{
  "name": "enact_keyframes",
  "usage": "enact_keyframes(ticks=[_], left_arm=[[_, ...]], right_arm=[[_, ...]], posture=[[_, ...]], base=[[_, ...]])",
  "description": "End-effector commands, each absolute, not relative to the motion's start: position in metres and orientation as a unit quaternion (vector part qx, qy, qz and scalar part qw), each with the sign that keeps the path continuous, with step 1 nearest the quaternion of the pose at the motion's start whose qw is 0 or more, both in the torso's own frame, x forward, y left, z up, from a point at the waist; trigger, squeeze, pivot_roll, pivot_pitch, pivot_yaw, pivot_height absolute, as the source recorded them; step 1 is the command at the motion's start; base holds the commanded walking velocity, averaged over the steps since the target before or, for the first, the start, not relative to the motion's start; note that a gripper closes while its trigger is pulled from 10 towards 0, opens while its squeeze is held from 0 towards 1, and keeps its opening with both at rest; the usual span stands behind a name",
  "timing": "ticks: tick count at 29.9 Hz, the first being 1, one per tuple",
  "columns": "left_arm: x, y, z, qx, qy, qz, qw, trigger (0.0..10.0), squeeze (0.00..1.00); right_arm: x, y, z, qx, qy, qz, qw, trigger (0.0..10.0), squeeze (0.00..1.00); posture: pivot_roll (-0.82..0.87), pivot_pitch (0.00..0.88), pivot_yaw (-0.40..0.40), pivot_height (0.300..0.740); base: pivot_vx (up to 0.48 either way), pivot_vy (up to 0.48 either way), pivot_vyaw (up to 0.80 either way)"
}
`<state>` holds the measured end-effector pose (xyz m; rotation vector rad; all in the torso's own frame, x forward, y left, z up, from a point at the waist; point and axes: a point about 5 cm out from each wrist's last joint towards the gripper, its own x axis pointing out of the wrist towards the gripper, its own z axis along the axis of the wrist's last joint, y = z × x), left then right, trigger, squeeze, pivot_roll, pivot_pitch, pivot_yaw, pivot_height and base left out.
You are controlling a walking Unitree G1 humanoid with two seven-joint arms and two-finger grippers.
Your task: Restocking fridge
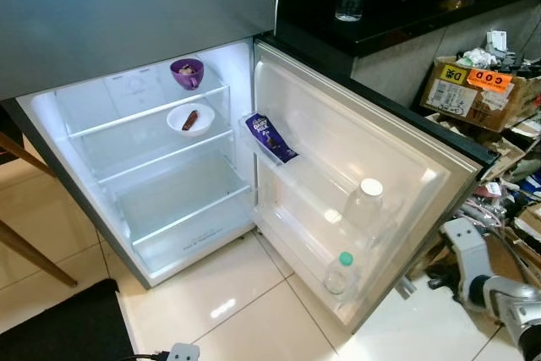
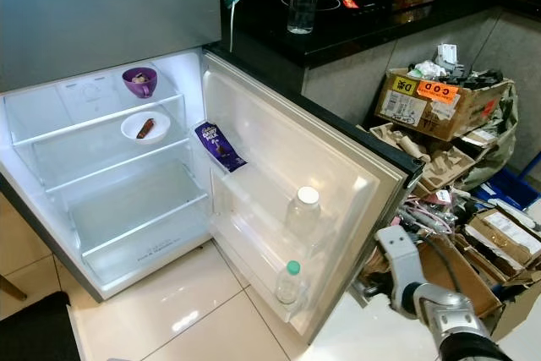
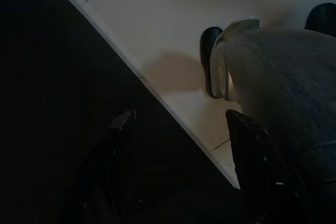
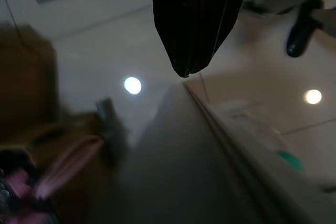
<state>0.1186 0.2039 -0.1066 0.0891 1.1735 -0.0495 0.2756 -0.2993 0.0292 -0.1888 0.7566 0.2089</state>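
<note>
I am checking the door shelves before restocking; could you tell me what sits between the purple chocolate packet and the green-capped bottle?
A clear white-lidded jar stands in the door between the purple chocolate packet and green-capped bottle, seen in both eye views.

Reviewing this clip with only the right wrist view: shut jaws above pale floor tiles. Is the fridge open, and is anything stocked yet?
Observer: Yes, the fridge door stands wide open.
Operator: What's on the shelves?
Observer: A purple cup on the top shelf, and a white bowl one shelf below.
Operator: And in the door?
Observer: A chocolate pack and a white-capped bottle in the upper bin; lower down, a green-capped bottle.
Operator: Left arm?
Observer: The left gripper hangs over a dark mat, jaws open and empty.
</note>
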Motion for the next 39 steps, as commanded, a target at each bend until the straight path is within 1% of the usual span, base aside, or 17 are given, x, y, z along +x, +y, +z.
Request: enact_keyframes(ticks=[1,3,6,8,11,14,19,21,24,26,27,29,31,32,35,38,39], left_arm=[[0.112,0.204,-0.108,0.044,0.563,-0.027,0.825,10.0,0.0],[0.113,0.204,-0.108,0.045,0.563,-0.027,0.825,10.0,0.0],[0.113,0.204,-0.108,0.045,0.563,-0.027,0.825,10.0,0.0],[0.113,0.204,-0.108,0.045,0.563,-0.027,0.825,10.0,0.0],[0.113,0.204,-0.108,0.046,0.563,-0.028,0.825,10.0,0.0],[0.113,0.205,-0.108,0.047,0.563,-0.028,0.825,10.0,0.0],[0.113,0.205,-0.108,0.047,0.563,-0.028,0.825,10.0,0.0],[0.113,0.206,-0.108,0.048,0.562,-0.029,0.825,10.0,0.0],[0.114,0.206,-0.108,0.048,0.562,-0.029,0.825,10.0,0.0],[0.114,0.206,-0.108,0.049,0.562,-0.029,0.825,10.0,0.0],[0.114,0.206,-0.108,0.049,0.562,-0.029,0.825,10.0,0.0],[0.115,0.206,-0.108,0.049,0.561,-0.03,0.826,10.0,0.0],[0.115,0.206,-0.107,0.049,0.561,-0.031,0.826,10.0,0.0],[0.115,0.206,-0.107,0.049,0.561,-0.031,0.826,10.0,0.0],[0.115,0.206,-0.107,0.048,0.561,-0.031,0.826,10.0,0.0],[0.115,0.205,-0.107,0.048,0.561,-0.031,0.826,10.0,0.0],[0.115,0.205,-0.107,0.047,0.561,-0.031,0.826,10.0,0.0]], right_arm=[[0.271,-0.314,0.03,-0.109,0.385,0.058,0.914,10.0,0.0],[0.277,-0.335,0.044,-0.199,0.386,-0.03,0.9,10.0,0.0],[0.285,-0.34,0.054,-0.221,0.36,-0.071,0.904,10.0,0.0],[0.291,-0.34,0.061,-0.211,0.336,-0.09,0.913,10.0,0.0],[0.308,-0.329,0.074,-0.131,0.27,-0.096,0.949,10.0,0.0],[0.318,-0.311,0.077,-0.079,0.238,-0.042,0.967,10.0,0.0],[0.326,-0.289,0.077,-0.054,0.21,0.037,0.976,10.0,0.0],[0.327,-0.263,0.075,-0.038,0.195,0.159,0.967,10.0,0.0],[0.326,-0.258,0.074,-0.033,0.194,0.186,0.963,10.0,0.0],[0.32,-0.233,0.07,-0.017,0.195,0.316,0.928,10.0,0.0],[0.32,-0.233,0.07,-0.017,0.195,0.316,0.928,10.0,0.0],[0.309,-0.206,0.072,0.005,0.187,0.451,0.873,10.0,0.0],[0.3,-0.191,0.076,0.016,0.182,0.523,0.833,10.0,0.0],[0.3,-0.191,0.076,0.016,0.182,0.523,0.833,10.0,0.0],[0.29,-0.173,0.081,0.03,0.173,0.58,0.795,10.0,0.0],[0.286,-0.165,0.086,0.042,0.163,0.604,0.779,10.0,0.0],[0.281,-0.154,0.093,0.059,0.146,0.63,0.761,10.0,0.0]], posture=[[-0.05,0.056,-0.034,0.74],[-0.05,0.056,-0.032,0.74],[-0.05,0.056,-0.032,0.74],[-0.05,0.056,-0.032,0.74],[-0.04,0.05,-0.031,0.74],[-0.04,0.048,-0.032,0.74],[-0.04,0.047,-0.031,0.74],[-0.04,0.045,-0.03,0.74],[-0.04,0.045,-0.03,0.74],[-0.05,0.045,-0.026,0.74],[-0.05,0.045,-0.026,0.74],[-0.05,0.047,-0.024,0.74],[-0.05,0.047,-0.024,0.74],[-0.05,0.047,-0.024,0.74],[-0.05,0.048,-0.024,0.74],[-0.05,0.052,-0.024,0.74],[-0.05,0.052,-0.024,0.74]], base=[[0.0,0.0,0.0],[0.0,0.0,0.0],[0.0,0.0,0.0],[0.0,0.0,0.0],[0.0,0.0,0.0],[0.0,0.0,0.0],[0.0,0.0,0.0],[0.0,0.0,0.0],[0.0,0.0,0.0],[0.0,0.0,0.0],[0.0,0.0,0.0],[0.0,0.0,0.0],[0.0,0.0,0.0],[0.0,0.0,0.0],[0.0,0.0,0.0],[0.0,0.0,0.0],[0.0,0.0,0.0]])
